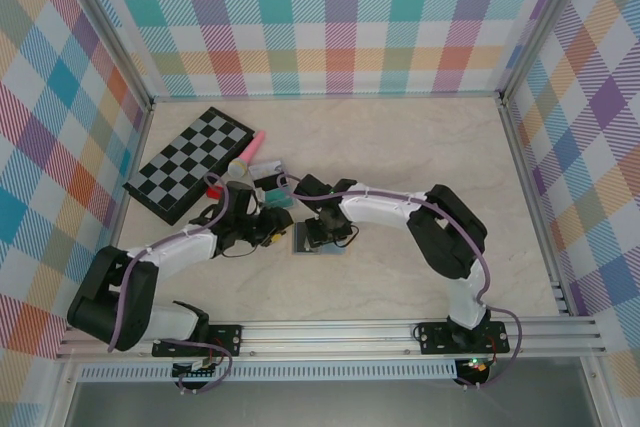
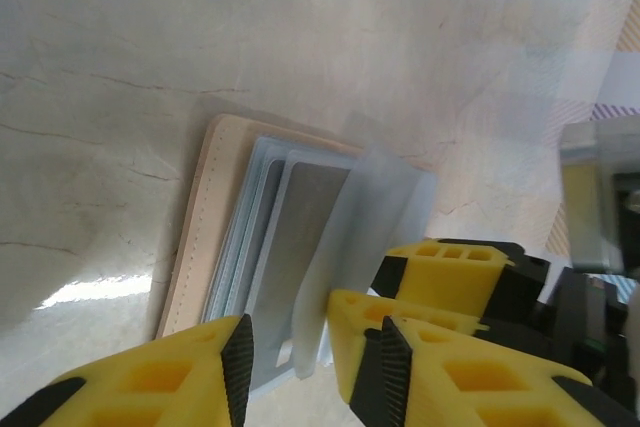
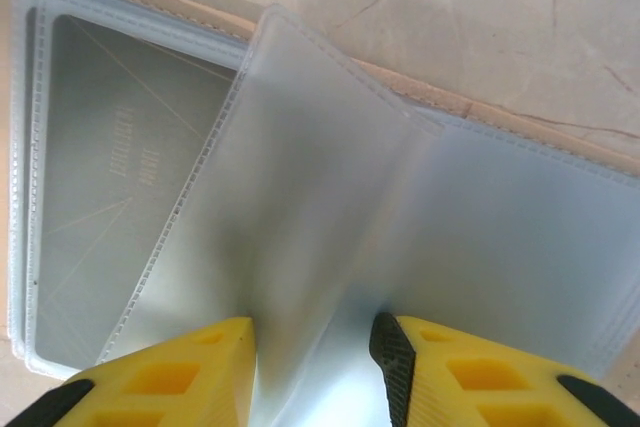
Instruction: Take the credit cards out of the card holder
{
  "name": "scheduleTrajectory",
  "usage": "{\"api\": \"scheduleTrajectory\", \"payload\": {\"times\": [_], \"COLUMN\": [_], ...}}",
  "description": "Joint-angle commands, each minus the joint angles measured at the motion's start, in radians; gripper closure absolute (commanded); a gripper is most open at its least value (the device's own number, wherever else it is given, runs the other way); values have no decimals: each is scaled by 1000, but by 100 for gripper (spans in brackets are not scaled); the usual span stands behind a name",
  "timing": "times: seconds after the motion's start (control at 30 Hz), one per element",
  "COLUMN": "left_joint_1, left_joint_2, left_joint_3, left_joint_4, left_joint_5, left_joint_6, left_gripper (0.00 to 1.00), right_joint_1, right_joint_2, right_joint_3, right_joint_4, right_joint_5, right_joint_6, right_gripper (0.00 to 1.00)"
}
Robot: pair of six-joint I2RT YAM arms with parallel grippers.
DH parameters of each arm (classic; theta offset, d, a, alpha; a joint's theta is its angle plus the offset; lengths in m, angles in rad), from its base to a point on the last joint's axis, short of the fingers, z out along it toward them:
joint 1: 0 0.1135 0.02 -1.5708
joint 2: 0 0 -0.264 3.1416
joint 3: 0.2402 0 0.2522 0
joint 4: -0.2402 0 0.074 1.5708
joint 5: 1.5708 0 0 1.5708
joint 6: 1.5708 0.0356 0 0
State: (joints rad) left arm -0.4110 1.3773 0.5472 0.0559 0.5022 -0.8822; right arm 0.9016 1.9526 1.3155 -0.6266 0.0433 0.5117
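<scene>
The tan card holder (image 1: 318, 244) lies open on the table between my two grippers. Its tan edge (image 2: 200, 217) frames light-blue plastic sleeves, and a grey credit card (image 2: 305, 237) sits inside one sleeve. One clear sleeve leaf (image 3: 320, 197) stands up from the spine, with the grey credit card (image 3: 110, 167) flat to its left. My right gripper (image 3: 312, 352) straddles the base of that leaf, its jaws apart. My left gripper (image 2: 300, 357) hangs over the holder's near corner, jaws apart around the card's sleeve edge and the raised leaf. In the left wrist view, the right gripper's yellow fingers (image 2: 450, 262) press close beside it.
A folded chessboard (image 1: 190, 162) lies at the back left, with a pink-capped tube (image 1: 248, 153) beside it. A teal-and-dark item in clear plastic (image 1: 272, 189) sits just behind the left gripper. Plaid walls close in the table on three sides.
</scene>
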Motion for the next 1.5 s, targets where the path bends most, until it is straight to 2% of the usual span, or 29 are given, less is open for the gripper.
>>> {"api": "scheduleTrajectory", "payload": {"times": [0.0,0.43,0.73,1.07,1.33,1.47], "left_joint_1": [-22,-106,-116,-117,-121,-122], "left_joint_2": [32,200,255,258,264,265], "left_joint_3": [34,112,119,118,130,135], "left_joint_4": [43,108,143,163,171,133], "left_joint_5": [30,30,38,50,66,36], "left_joint_6": [-14,-56,-79,-92,-79,-70], "left_gripper": [61,63,62,62,61,62], "right_joint_1": [-14,-35,-40,-43,-43,-44], "right_joint_2": [0,-73,-116,-261,-408,-411], "right_joint_3": [-61,-147,-187,-267,-356,-353], "right_joint_4": [43,144,200,297,372,339], "right_joint_5": [-43,-75,-101,-151,-116,-82], "right_joint_6": [-21,-19,-19,-71,-73,-65], "right_gripper": [62,66,67,55,52,53]}}
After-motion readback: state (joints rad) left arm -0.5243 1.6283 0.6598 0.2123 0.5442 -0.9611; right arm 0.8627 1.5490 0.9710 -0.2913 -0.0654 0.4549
